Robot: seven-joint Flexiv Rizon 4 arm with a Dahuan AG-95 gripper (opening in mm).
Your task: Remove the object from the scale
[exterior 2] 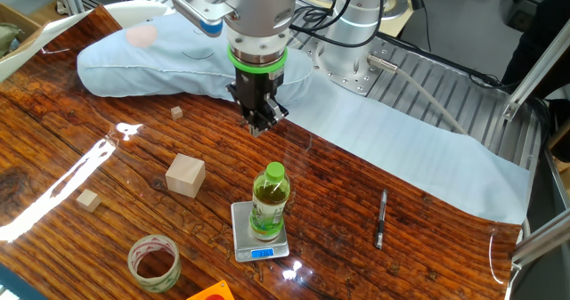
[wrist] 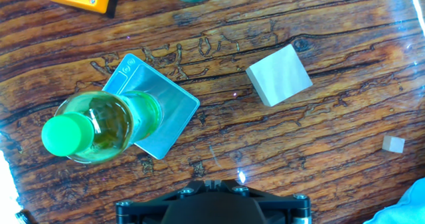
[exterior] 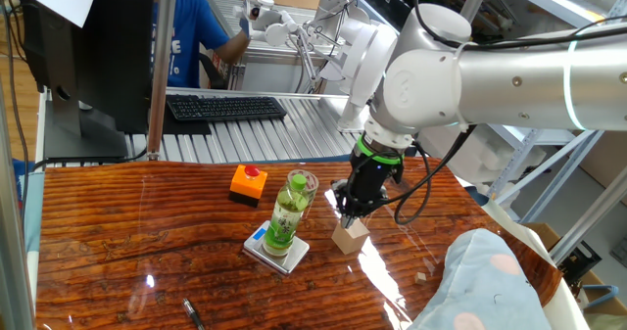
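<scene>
Bottle of green drink is standing upright on the scale, and its light-green cap is still on. The scale is lying flat on the wooden table, with its small blue display at the edge turned away from the arm. In the hand view the bottle is covering the left part of the scale and its cap is pointing toward the camera.

The gripper is hanging above the table behind the bottle, apart from it, and is touching nothing. Its fingers are seeming close together, with nothing between them, but I cannot tell for sure if they are shut or a little open. In the one fixed view the gripper is appearing just above the wooden cube, to the right of the bottle.

Near the scale a roll of clear tape is lying, and an orange box with a red button is sitting behind the bottle. Two small wooden blocks are lying further away on the table. A pen is lying on the other side of the scale, and a pale blue cushion is resting at the table edge.
</scene>
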